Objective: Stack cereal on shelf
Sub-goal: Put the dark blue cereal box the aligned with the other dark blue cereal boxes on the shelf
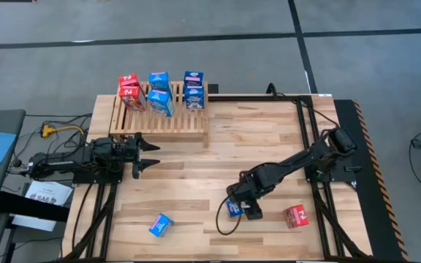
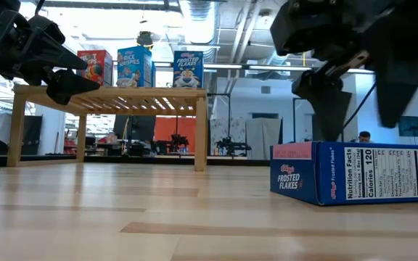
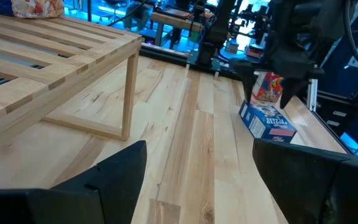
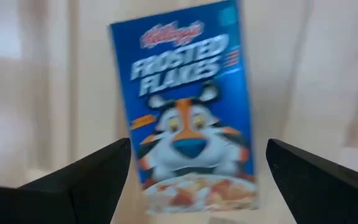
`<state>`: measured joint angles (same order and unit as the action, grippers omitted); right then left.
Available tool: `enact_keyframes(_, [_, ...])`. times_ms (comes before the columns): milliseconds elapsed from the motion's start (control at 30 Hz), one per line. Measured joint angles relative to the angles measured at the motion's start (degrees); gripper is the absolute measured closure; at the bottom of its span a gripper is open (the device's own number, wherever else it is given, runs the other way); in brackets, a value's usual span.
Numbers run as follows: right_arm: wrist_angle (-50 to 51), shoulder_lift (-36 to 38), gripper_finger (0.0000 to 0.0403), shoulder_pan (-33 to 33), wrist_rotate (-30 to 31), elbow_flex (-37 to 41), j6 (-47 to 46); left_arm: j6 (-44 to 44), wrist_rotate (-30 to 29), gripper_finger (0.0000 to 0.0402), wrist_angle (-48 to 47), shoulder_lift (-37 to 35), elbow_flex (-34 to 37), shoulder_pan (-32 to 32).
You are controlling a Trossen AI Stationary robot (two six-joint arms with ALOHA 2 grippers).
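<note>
Six cardboard boxes (image 1: pixel 159 91) on slatted wood shelf (image 1: pixel 174 124).

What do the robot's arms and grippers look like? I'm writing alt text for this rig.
Both arms are black, jointed segments on black frames at the table's sides. The left gripper and right gripper each end in two flat, dark, tapering fingers. A thin black cable loops off the right arm onto the plank tabletop.

Tabletop (image 1: pixel 269 146): light wood planks, black frame along its right edge.
Yellow cable (image 1: pixel 55 130): on the floor off the tabletop's left edge.
Paper sheet (image 1: pixel 46 194): white, off the left edge.
</note>
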<state>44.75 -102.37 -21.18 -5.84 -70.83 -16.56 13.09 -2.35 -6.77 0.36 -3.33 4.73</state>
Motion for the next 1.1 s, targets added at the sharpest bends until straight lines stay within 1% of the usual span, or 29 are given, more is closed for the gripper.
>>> enact_keyframes(100, [0.30,0.00,0.0003,-0.64,1.26,0.00,-0.84,0.01,0.01,0.0118,0.01,0.00,-0.02,0.01])
enact_keyframes(300, [-2.03,0.11,0.0003,-0.99,1.42,1.97,-2.93,0.00,0.00,0.0118,0.00,0.00,0.00,0.01])
enact_keyframes(500, [-2.19,0.11,0.0003,-1.19,1.82,2.03,-3.05,-0.01,0.00,0.0118,-0.01,0.00,0.00,0.02])
enact_keyframes(700, [-1.78,0.00,0.0003,-1.24,6.54,2.10,-3.85,0.01,0.02,0.0118,0.01,0.00,-0.02,0.02])
enact_keyframes(933, [-1.54,-0.15,0.0003,-0.06,13.18,2.23,-8.96,-0.01,0.01,0.0118,-0.01,0.00,0.00,0.02])
enact_keyframes(1100, [-1.64,-0.15,0.0003,2.79,13.72,2.23,-13.03,-0.01,0.00,0.0118,-0.01,0.00,-0.02,0.02])
